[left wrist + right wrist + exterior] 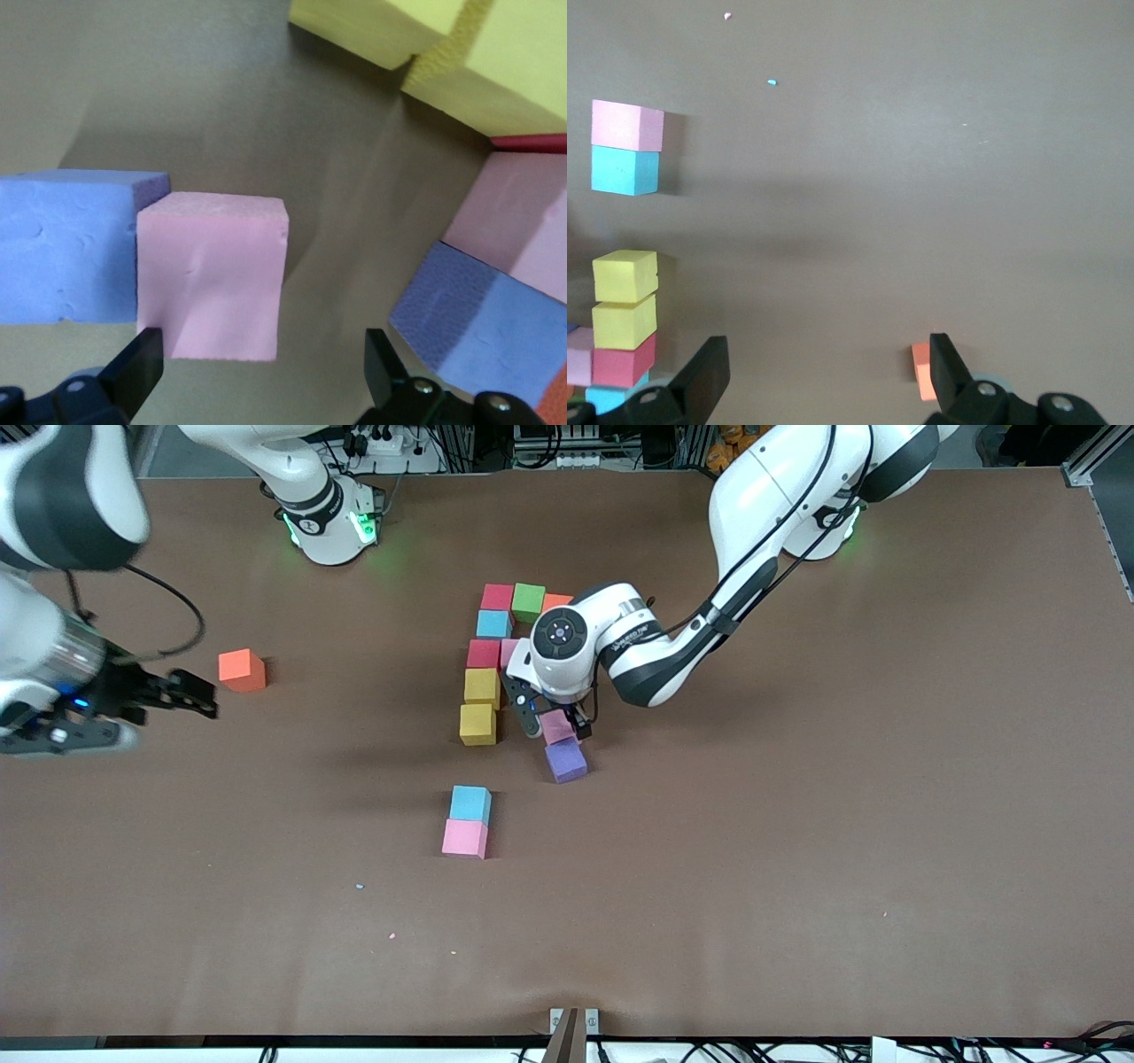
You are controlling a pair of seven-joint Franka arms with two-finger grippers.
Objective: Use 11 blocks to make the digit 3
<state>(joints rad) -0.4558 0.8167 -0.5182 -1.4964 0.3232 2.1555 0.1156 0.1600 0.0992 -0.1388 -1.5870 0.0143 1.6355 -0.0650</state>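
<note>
In the front view the left gripper (556, 724) straddles a pink block (557, 726) touching a purple block (565, 760) beside the half-built digit 3 (484, 657); the right gripper (202, 695) moves, spread and empty, near a stray orange block (242, 670). The left wrist view shows wide fingers (133, 376) off-centre on that pink block (213, 274); better to centre before closing. The right wrist view shows open fingers (700, 381) holding nothing.

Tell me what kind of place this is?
Likely a robotics lab bench: two arms bolted to a brown-covered table, cables and power strips along its edge, foam blocks laid out.
</note>
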